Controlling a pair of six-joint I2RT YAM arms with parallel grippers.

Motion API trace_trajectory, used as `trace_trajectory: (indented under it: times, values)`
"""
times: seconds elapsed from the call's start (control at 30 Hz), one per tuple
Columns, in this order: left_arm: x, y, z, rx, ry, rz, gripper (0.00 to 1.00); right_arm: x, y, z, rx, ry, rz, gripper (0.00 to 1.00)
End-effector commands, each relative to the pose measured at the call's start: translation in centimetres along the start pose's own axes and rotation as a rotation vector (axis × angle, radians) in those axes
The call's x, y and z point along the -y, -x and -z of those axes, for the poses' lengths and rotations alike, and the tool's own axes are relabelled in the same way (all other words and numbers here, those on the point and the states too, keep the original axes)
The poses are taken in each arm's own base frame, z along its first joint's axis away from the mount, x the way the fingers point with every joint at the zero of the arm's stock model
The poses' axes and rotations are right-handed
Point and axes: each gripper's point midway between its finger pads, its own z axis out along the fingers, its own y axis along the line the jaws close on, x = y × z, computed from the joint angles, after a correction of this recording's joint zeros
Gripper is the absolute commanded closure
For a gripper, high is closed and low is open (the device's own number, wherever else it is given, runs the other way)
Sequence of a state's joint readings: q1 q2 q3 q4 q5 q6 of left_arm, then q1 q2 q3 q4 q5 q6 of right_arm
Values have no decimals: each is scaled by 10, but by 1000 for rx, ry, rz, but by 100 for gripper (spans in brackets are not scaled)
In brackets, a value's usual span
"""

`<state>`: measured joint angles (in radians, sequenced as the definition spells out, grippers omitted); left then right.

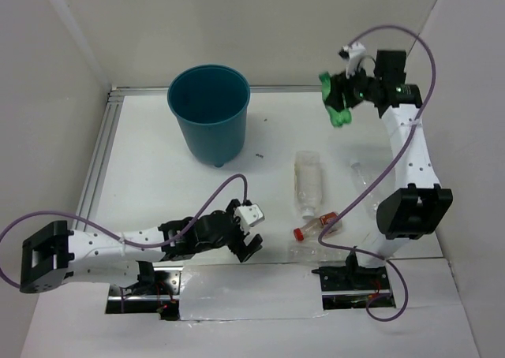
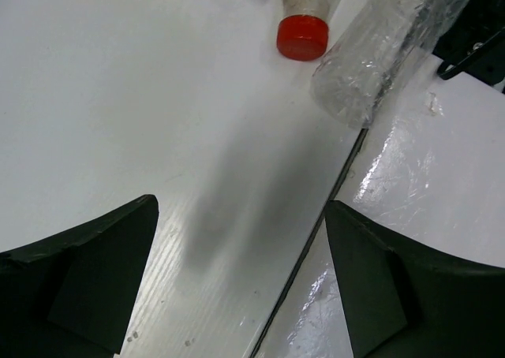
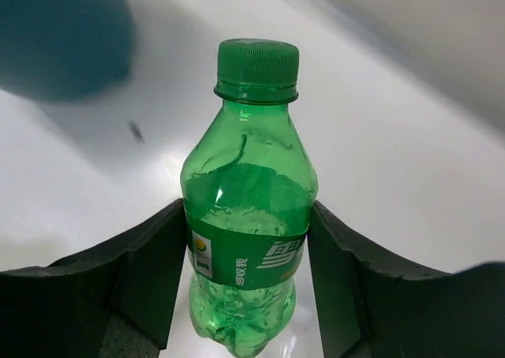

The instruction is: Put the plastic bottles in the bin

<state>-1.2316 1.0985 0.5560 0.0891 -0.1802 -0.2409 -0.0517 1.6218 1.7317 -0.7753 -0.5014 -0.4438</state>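
the right end effector (image 3: 248, 247) pinches the green bottle (image 3: 248, 177) across its labelled middle, one finger pressed against each side, the cap pointing away from the wrist, and the teal bin (image 1: 209, 113) stands well off to its left. the left end effector (image 2: 241, 271) is spread wide and holds nothing, low over the desk (image 1: 158, 184); just ahead of its fingers, untouched, lie the red-capped bottle (image 2: 302, 36) and a crumpled clear bottle (image 2: 379, 42)
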Motion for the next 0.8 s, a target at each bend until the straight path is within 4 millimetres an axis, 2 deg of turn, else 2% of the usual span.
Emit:
trace_trajectory:
  times: [0.0,0.03,0.07,0.1,0.13,0.17,0.2,0.23,0.27,0.3,0.33,0.37,0.4,0.47,0.5,0.53,0.6,0.63,0.67,0.7,0.73,0.77]
  values:
    - [30,48,-4,192,-115,36,0,-68,93,2,258,267,132,93]
    - [30,48,-4,192,-115,36,0,-81,113,3,320,306,154,93]
    - [34,39,-10,161,-122,26,0,-96,132,4,377,349,176,95]
    - [36,37,-12,160,-121,23,0,-111,158,5,474,408,204,95]
    - [40,40,-13,167,-130,8,0,-127,174,6,527,446,224,95]
    - [40,38,-15,158,-128,6,0,-156,190,6,577,508,249,95]
    - [43,38,-16,161,-130,3,0,-168,206,-2,642,543,283,95]
    - [47,37,-17,164,-138,0,0,-183,221,2,683,573,288,95]
    - [50,37,-17,164,-139,-5,0,-211,224,-17,684,635,303,95]
    - [48,34,-19,156,-128,-6,0,-223,231,-23,696,641,309,95]
    - [51,30,-20,148,-126,-13,0,-236,253,-10,750,639,346,96]
    - [49,31,-20,150,-115,-23,0,-260,257,-13,761,678,358,96]
    - [57,29,-18,150,-128,-34,0,-267,253,-33,737,702,338,96]
    - [60,32,-20,159,-125,-35,0,-287,264,-36,766,722,337,94]
    - [63,31,-21,159,-125,-51,0,-293,261,-44,755,736,327,92]
    - [61,31,-22,161,-116,-50,0,-290,252,-68,713,728,283,88]
    - [65,26,-25,149,-121,-67,0,-296,244,-84,680,739,252,67]
    - [65,31,-25,160,-122,-77,0,-296,236,-93,648,743,238,37]
    - [65,30,-27,161,-121,-96,0,-295,231,-102,625,732,222,30]
    - [66,35,-27,171,-121,-103,0,-295,231,-102,625,731,222,25]
    - [67,39,-28,176,-121,-112,0,-287,227,-108,607,715,208,17]
    - [69,39,-30,172,-130,-128,0,-288,230,-101,615,716,204,14]
